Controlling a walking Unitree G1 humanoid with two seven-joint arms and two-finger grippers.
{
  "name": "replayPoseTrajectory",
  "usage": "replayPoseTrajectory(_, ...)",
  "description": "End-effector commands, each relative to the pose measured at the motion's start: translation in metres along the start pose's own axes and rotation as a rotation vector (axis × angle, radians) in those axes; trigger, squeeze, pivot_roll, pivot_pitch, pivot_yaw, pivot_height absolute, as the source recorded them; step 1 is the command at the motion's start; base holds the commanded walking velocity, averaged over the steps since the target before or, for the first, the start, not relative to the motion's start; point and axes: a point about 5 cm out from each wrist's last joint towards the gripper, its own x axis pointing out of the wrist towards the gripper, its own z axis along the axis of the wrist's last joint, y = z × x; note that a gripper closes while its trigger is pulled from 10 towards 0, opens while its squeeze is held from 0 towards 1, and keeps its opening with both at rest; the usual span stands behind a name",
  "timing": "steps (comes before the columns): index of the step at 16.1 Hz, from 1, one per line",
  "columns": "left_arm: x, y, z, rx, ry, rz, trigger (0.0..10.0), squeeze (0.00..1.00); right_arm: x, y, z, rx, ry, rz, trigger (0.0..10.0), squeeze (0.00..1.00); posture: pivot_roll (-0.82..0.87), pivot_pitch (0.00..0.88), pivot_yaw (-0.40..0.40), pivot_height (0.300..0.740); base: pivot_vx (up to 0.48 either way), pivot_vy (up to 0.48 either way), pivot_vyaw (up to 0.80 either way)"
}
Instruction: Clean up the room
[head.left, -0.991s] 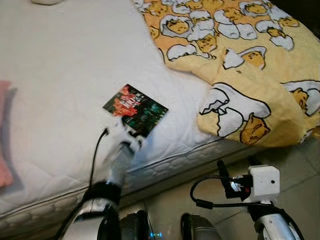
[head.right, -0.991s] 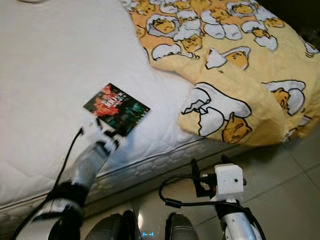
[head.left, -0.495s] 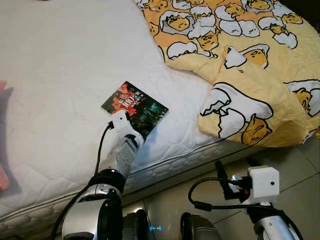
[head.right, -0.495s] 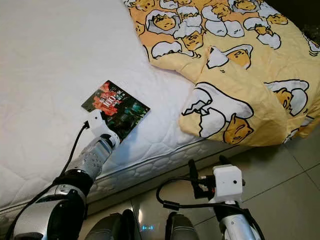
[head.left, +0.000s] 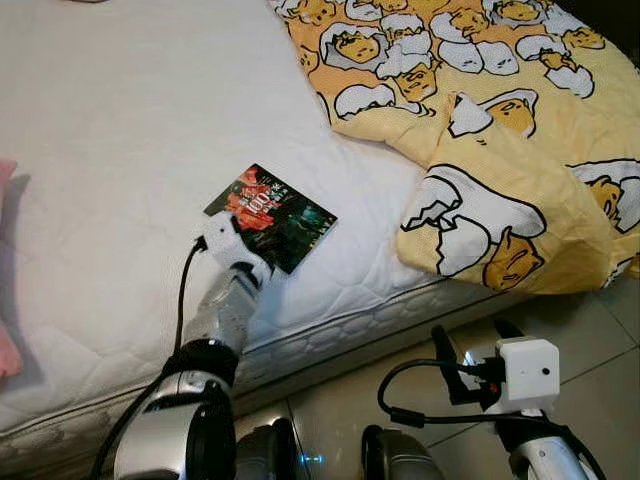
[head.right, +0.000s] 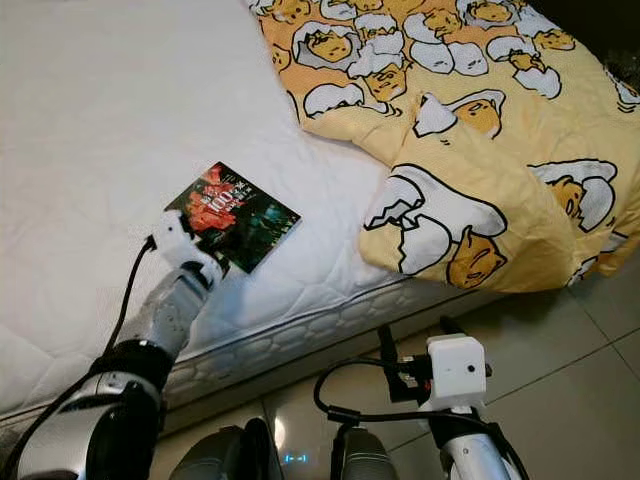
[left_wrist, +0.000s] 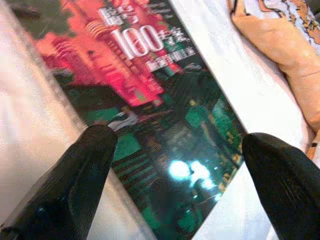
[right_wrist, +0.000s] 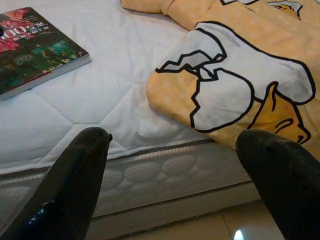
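One book (head.left: 270, 217) flat on bed (head.left: 120, 150), near front edge. One yellow blanket (head.left: 480, 130) heaped toward bed's right side. Our left gripper (left_wrist: 175, 165) over book's near corner, jaws spread. Our right gripper (right_wrist: 172, 170) low before bed edge, jaws apart, empty.

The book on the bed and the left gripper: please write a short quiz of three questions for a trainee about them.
1. True or false: the left gripper has its fingers spread wide over the book.
2. The book lies on: A) the floor, B) the white mattress, C) the yellow blanket.
3. Fill in: the right gripper hangs low before the bed's edge, fingers ____.

Key: 1 true; 2 B; 3 open.
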Motion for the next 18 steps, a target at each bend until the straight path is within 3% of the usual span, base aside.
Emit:
replayPoseTrajectory(1, -0.003, 0.005, -0.006, 0.004, 0.025, 0.007, 10.0, 0.00, -0.002, 0.000, -0.003, -0.001, 0.012, 0.004, 10.0, 0.00, -0.19, 0.209, 0.017, 0.732, 0.000, 0.000, 0.00)
replayPoseTrajectory(4, -0.003, 0.004, -0.015, 0.009, 0.056, 0.018, 10.0, 0.00, -0.001, 0.001, -0.004, 0.000, 0.012, 0.013, 10.0, 0.00, -0.20, 0.207, 0.013, 0.732, 0.000, 0.000, 0.00)
replayPoseTrajectory(10, 0.004, -0.019, -0.032, -0.013, 0.123, -0.022, 10.0, 0.00, -0.002, 0.001, -0.003, -0.008, 0.015, 0.019, 10.0, 0.00, -0.23, 0.198, 0.004, 0.732, 0.000, 0.000, 0.00)
replayPoseTrajectory(13, 0.006, -0.022, -0.036, -0.056, 0.148, -0.008, 10.0, 0.00, -0.003, 0.001, -0.004, -0.007, 0.019, 0.017, 10.0, 0.00, -0.23, 0.201, 0.008, 0.732, 0.000, 0.000, 0.00)
replayPoseTrajectory(16, 0.002, -0.013, -0.047, -0.174, 0.201, 0.061, 10.0, 0.00, -0.003, 0.002, -0.004, -0.004, 0.022, 0.016, 10.0, 0.00, -0.23, 0.208, 0.009, 0.732, 0.000, 0.000, 0.00)
replayPoseTrajectory(18, 0.001, -0.012, -0.052, -0.200, 0.209, 0.077, 10.0, 0.00, -0.004, 0.003, -0.005, -0.003, 0.026, 0.016, 10.0, 0.00, -0.24, 0.215, 0.003, 0.732, 0.000, 0.000, 0.00)
